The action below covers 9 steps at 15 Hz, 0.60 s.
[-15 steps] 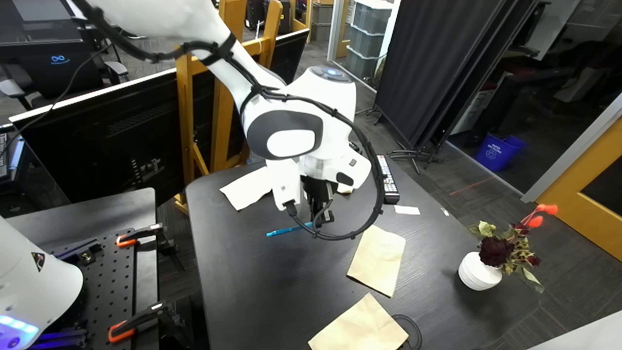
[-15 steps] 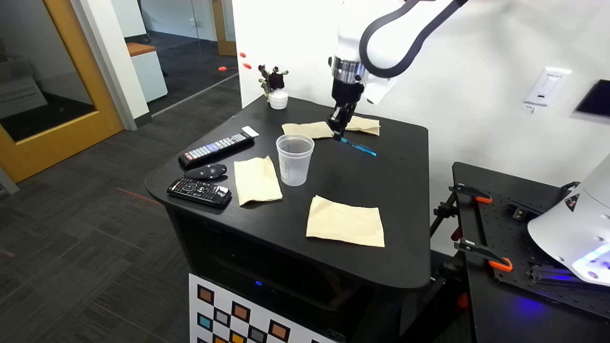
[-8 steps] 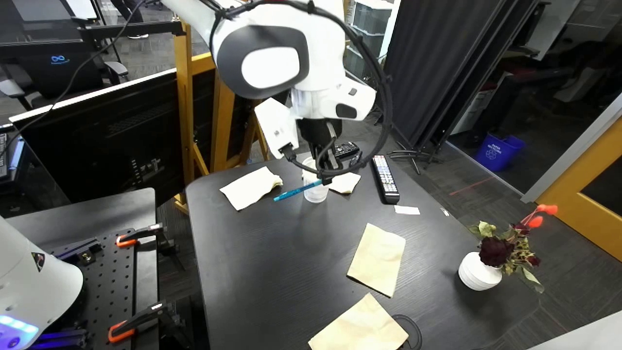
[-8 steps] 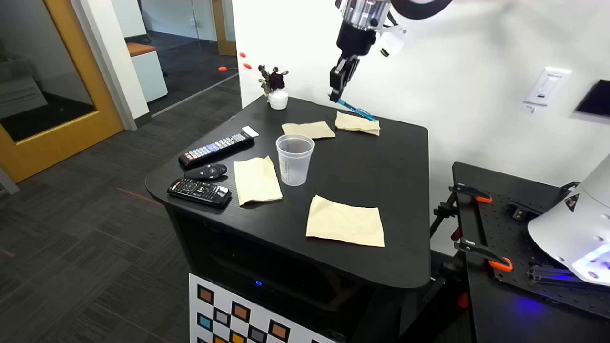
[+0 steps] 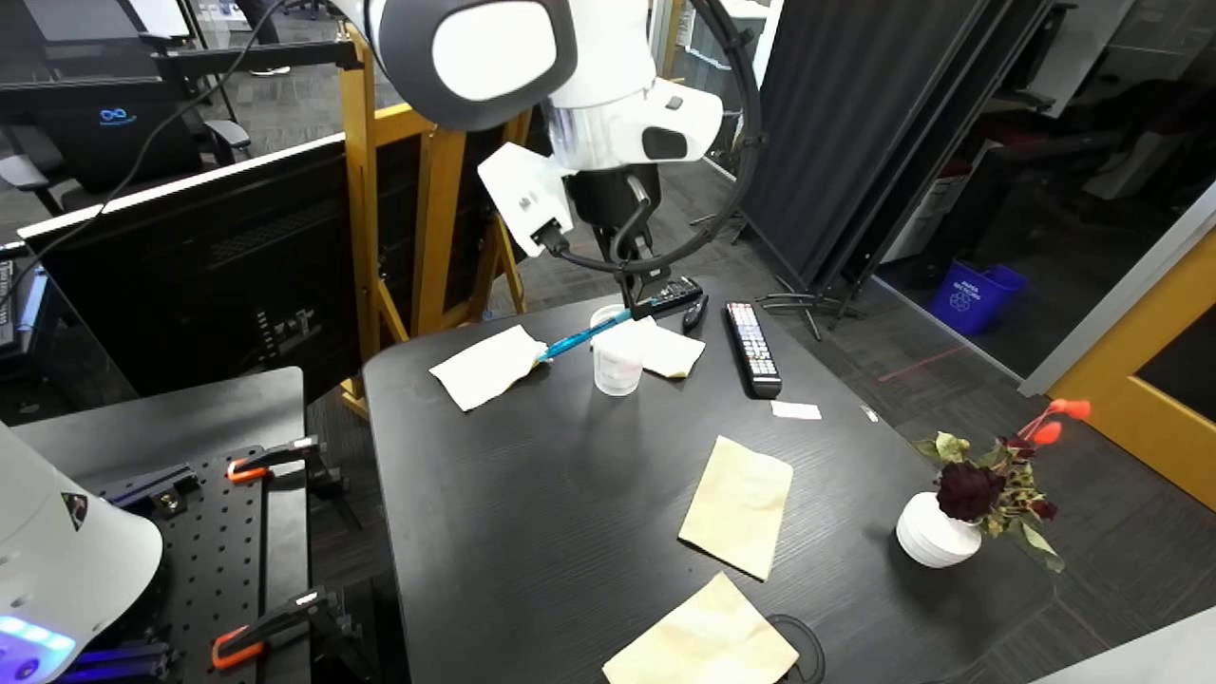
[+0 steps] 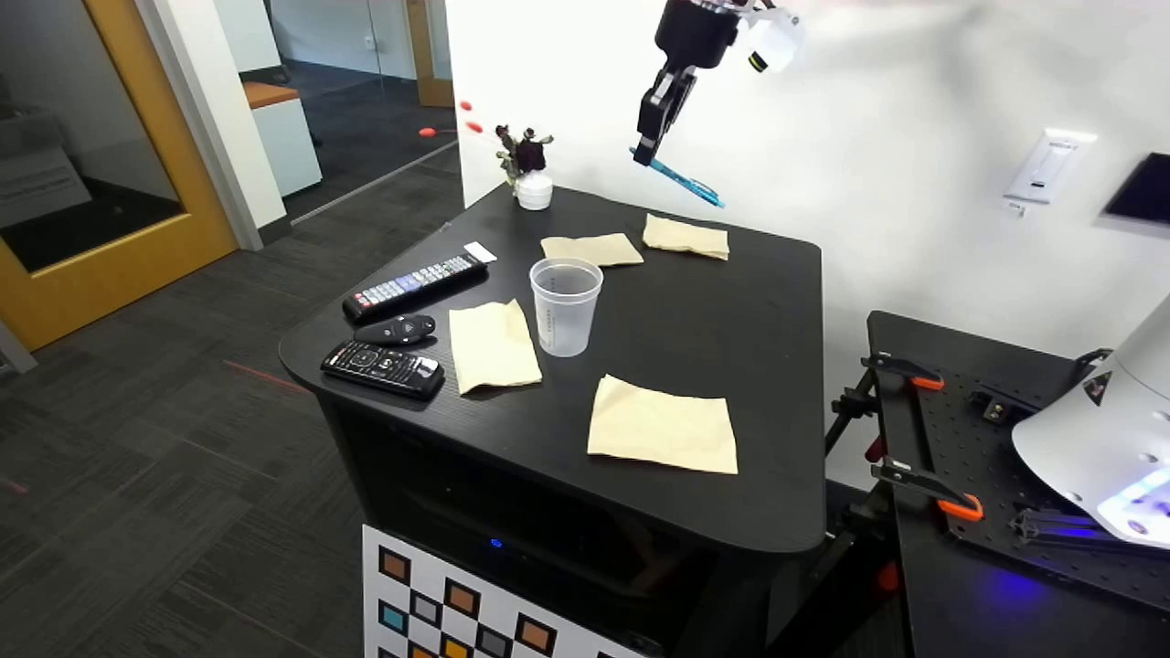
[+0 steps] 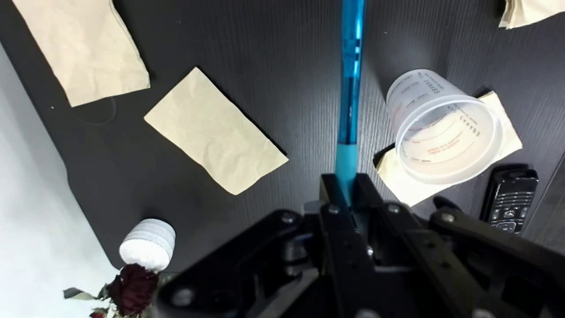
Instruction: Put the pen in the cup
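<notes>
Pen [image 7: 349,104] held in hand [image 7: 346,183], not in cup [image 6: 565,315] yet

Hand pinches the pen near one end, clamped from both sides; pen is in the air, slanted, long free end lower. Hand not over the cup: in the wrist view the cup stands off beside the pen, and in an exterior view the pen [image 5: 575,342] crosses it only by line of sight. Cup upright, nothing seen inside it

What could go wrong, my judgement: pen lies too near level, so carried in like this its free end would likely catch the cup's rim and knock it over, since the cup looks light. Grip so close to the end may let the pen swivel on contact. Release off centre and it could end up across the rim or on the surface [image 6: 731,311]. Turning it steeper first would help

Surface: dark, wood-grained, rounded corners; napkin [image 6: 494,347] just beside the cup, other napkins [image 6: 663,425] spread about, black remotes [image 6: 384,370] near an edge, white pot [image 6: 534,192] with dark flowers [image 6: 528,155] by another edge

Room: white wall [image 6: 868,183], grey carpet [image 6: 183,475], blue bin [image 5: 977,299], black curtain [image 5: 855,123], office chair [image 5: 114,142], yellow wood door [image 6: 160,119]
</notes>
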Each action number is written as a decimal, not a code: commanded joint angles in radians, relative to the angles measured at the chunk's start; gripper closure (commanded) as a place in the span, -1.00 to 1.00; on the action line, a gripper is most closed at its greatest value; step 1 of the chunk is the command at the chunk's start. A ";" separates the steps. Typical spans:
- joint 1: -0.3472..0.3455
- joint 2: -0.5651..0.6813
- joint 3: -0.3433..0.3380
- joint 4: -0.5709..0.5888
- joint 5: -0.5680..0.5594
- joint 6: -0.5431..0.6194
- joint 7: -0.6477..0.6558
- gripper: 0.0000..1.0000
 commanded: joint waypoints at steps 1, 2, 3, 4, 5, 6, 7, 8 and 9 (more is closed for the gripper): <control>-0.001 0.000 0.001 0.000 0.001 -0.002 -0.001 0.75; -0.002 0.000 0.001 0.000 0.001 -0.002 -0.001 0.75; -0.002 0.000 0.001 0.000 0.001 -0.002 -0.001 0.75; -0.001 0.000 0.001 0.000 0.001 -0.002 -0.001 0.75; -0.001 0.000 0.001 0.000 0.001 -0.002 -0.001 0.75; -0.002 0.000 0.001 0.000 0.001 -0.002 -0.001 0.94; 0.002 0.013 0.002 0.000 0.024 0.025 -0.042 0.94; 0.003 0.021 0.003 -0.001 0.042 0.048 -0.066 0.94; 0.006 0.030 0.004 -0.003 0.067 0.078 -0.109 0.94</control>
